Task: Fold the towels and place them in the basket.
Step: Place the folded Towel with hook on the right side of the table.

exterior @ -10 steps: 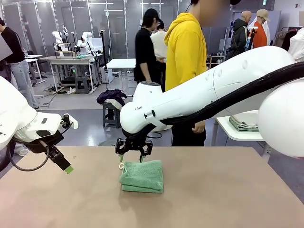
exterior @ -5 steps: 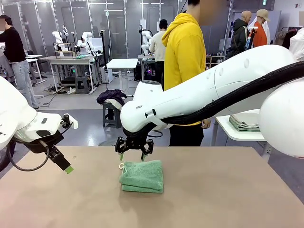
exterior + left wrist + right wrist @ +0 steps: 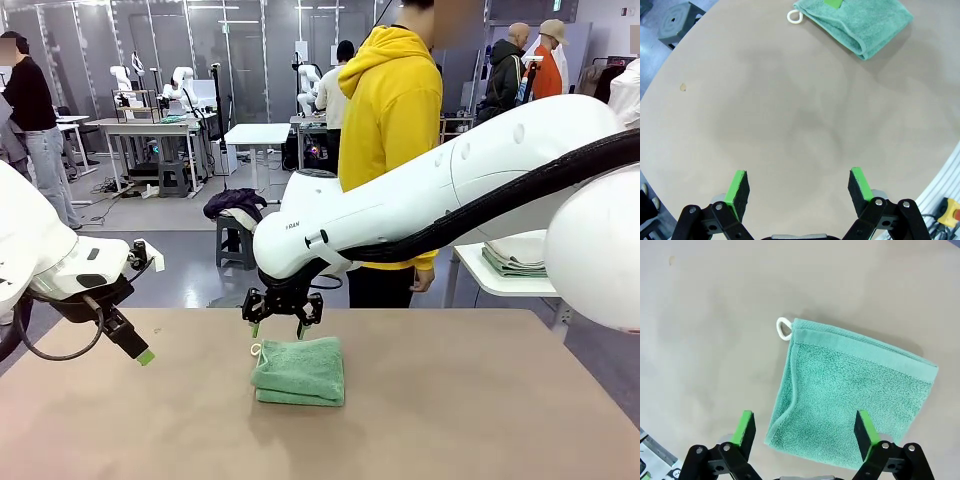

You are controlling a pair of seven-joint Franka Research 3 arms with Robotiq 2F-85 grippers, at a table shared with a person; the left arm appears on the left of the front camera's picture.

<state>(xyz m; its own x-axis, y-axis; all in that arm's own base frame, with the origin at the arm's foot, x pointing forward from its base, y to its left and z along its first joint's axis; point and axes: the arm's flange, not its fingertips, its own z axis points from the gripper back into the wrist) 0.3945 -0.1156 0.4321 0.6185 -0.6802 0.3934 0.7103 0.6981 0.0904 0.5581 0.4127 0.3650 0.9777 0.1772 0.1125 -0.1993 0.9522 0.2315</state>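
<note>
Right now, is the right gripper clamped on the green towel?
No, the right gripper hangs wide open above the folded green towel, which lies flat on the table.

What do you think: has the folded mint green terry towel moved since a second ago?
No. The folded mint green terry towel lies just as near the far edge of the tan table as before.

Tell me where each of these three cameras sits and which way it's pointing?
Front view: fixed between the arms, looking across the table at a person; both white arms show, the right claw above the green towel.
Left wrist view: on the left arm, looking down across the table past the open left claw.
Right wrist view: on the right arm, looking straight down; the open right claw frames the green towel.
Shared: all three show the folded green towel.
</note>
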